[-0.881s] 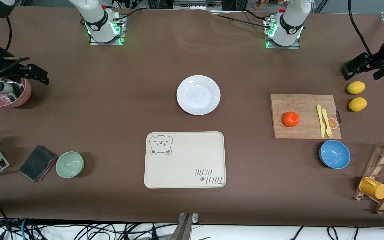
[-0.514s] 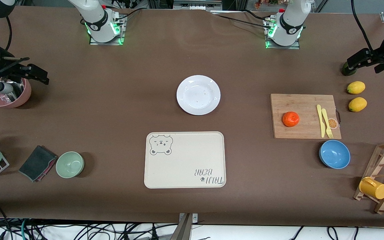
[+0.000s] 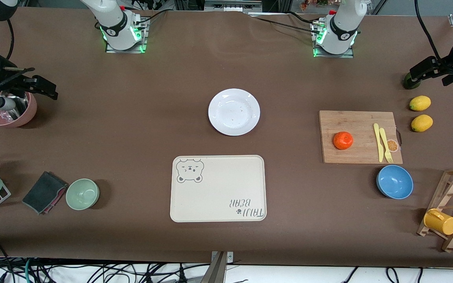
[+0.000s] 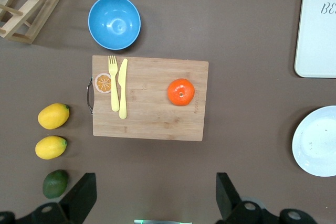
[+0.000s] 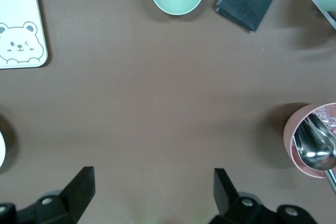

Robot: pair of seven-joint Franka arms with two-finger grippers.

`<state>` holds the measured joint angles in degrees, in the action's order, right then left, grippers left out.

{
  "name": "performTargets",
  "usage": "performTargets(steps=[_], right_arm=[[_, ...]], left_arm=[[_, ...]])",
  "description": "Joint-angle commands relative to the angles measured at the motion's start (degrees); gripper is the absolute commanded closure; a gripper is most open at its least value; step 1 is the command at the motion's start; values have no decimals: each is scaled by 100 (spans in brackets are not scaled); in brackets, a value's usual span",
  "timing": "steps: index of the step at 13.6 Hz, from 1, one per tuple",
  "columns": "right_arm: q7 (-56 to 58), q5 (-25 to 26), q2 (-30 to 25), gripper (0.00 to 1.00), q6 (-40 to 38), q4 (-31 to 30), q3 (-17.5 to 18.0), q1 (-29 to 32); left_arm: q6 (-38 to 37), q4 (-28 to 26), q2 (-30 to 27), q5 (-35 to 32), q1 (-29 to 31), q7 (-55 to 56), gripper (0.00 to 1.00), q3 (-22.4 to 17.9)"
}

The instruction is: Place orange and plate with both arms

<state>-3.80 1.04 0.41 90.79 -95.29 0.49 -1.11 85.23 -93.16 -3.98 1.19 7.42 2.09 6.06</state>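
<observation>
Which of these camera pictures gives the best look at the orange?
The left wrist view: the orange shows large and whole, its dimple visible, on the wooden cutting board. The front view shows it whole too, but smaller. The right wrist view does not show it at all.

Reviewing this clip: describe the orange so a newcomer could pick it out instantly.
Find the wooden cutting board toward the left arm's end of the table. The orange sits on it, apart from the yellow fork and knife. It is the only round orange-red fruit; the lemons are yellow and lie off the board.
</observation>
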Motion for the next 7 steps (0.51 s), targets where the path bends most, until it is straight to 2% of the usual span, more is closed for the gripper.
performTargets(steps=[1,7], right_arm=[[54,-42,-85,0,-44,-24,30,50],[54,-95,-23,0,62,-42,39,41]], left_arm=[[-121,158,47,-111,14,28,0,27],[-121,158,56,-111,14,28,0,27]])
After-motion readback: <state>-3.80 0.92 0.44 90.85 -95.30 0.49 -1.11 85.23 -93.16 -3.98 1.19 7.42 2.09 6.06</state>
